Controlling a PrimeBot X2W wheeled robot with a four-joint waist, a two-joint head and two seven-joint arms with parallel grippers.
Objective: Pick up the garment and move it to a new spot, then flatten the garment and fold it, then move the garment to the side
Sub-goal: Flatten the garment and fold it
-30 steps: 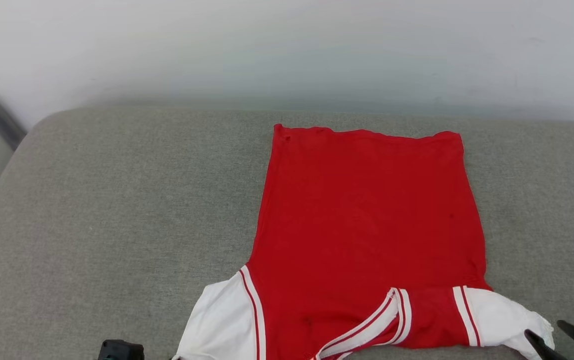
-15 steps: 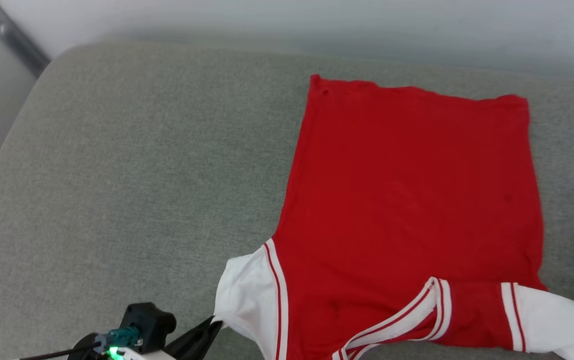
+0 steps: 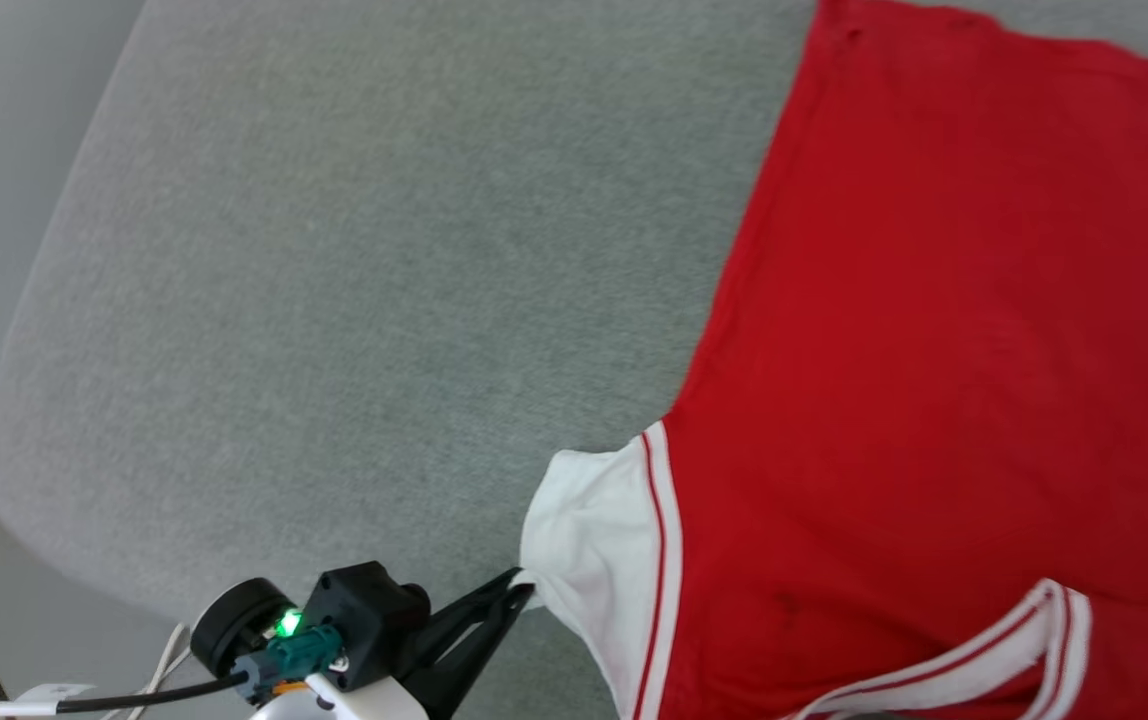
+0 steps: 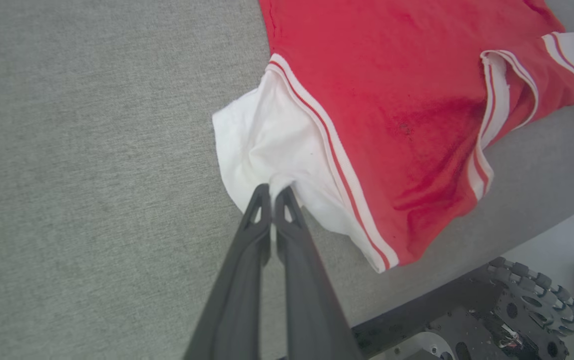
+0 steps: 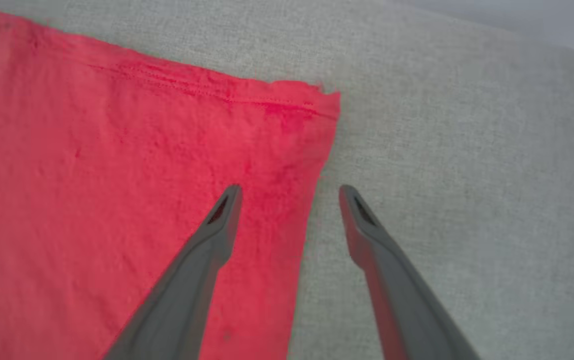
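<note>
The garment (image 3: 934,330), a red shirt with white sleeves and striped collar, lies spread flat on the grey cushion, plain red side up. My left gripper (image 3: 524,585) is shut on the edge of its white sleeve (image 3: 589,530), near the cushion's front edge. The left wrist view shows the same pinch: the gripper (image 4: 272,192) nips a bunch of the white sleeve (image 4: 262,135) of the garment (image 4: 392,85). In the right wrist view my right gripper (image 5: 289,192) stands open above the garment's (image 5: 117,175) side edge, close to a hem corner, one finger over red cloth, one over cushion.
The grey cushion (image 3: 334,250) stretches wide to the left of the shirt, with its rounded left edge and pale floor beyond. The robot's dark wheeled base (image 4: 492,310) lies beyond the cushion's front edge. A light wall rises behind the cushion (image 5: 517,20).
The head camera has swung down and left, so the shirt now sits at the right of the picture. My left gripper came into view holding the sleeve. The right gripper finished opening.
</note>
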